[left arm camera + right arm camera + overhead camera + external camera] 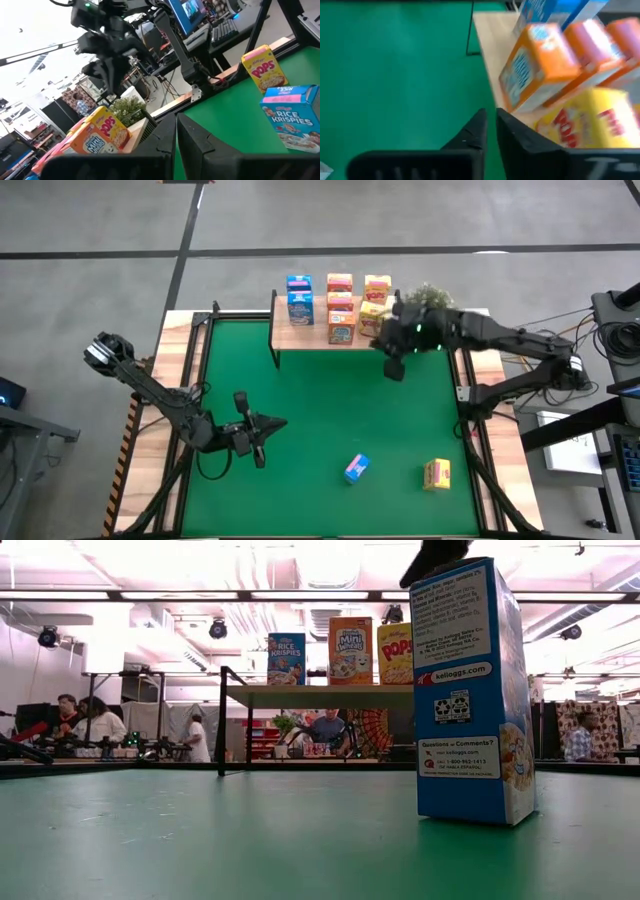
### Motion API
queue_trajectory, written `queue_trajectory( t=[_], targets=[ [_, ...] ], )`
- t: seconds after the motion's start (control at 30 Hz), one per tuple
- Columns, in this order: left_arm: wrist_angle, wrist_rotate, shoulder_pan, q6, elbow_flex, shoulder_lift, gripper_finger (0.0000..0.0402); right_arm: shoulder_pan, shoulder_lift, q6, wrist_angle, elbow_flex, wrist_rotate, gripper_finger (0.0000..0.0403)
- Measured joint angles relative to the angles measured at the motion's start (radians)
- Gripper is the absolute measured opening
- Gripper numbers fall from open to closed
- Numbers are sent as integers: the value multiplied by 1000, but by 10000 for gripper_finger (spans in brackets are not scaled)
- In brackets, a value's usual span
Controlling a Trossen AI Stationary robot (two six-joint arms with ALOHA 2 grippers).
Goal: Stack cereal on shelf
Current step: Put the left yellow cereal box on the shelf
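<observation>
The light-wood shelf (300, 337) stands at the table's far edge. On it stand blue (299, 300), orange-red (340, 308) and yellow (377, 288) cereal boxes in rows. One more yellow box (371, 320) lies askew at the front right. My right gripper (393, 366) hovers shut and holding nothing just off the shelf's front right corner (490, 75), beside that yellow box (585, 120). On the green mat a blue box (357, 468) stands upright and a yellow box (437, 474) rests near the front. My left gripper (275, 423) waits shut over the mat's left part.
A green potted plant (428, 295) stands beside the shelf's right end, close to my right arm. Open mat (330, 400) lies between the shelf and the two loose boxes. Wooden table borders (185, 360) flank the mat. People sit in the room beyond (90, 720).
</observation>
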Motion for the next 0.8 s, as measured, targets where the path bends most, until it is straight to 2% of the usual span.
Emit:
queue_trajectory(
  t=[0.17, 0.27, 0.37, 0.47, 0.67, 0.8],
  targets=[
    [-9, 0, 0, 0, 0, 0, 0, 75, -10, 79, 93, -165, 182, 12],
    [-9, 0, 0, 0, 0, 0, 0, 85, -10, 85, 190, -276, 332, 12],
    [-15, 0, 0, -9, 0, 0, 0, 84, -10, 71, 312, -377, 425, 13],
    [-30, 0, 0, -11, 0, 0, 0, 84, -10, 29, 457, -455, 463, 13],
    [-53, 0, 0, -13, 0, 0, 0, 70, -8, -22, 700, -559, 466, 12],
    [-53, 0, 0, -13, 0, 0, 0, 47, -8, -23, 784, -585, 467, 12]
  ],
)
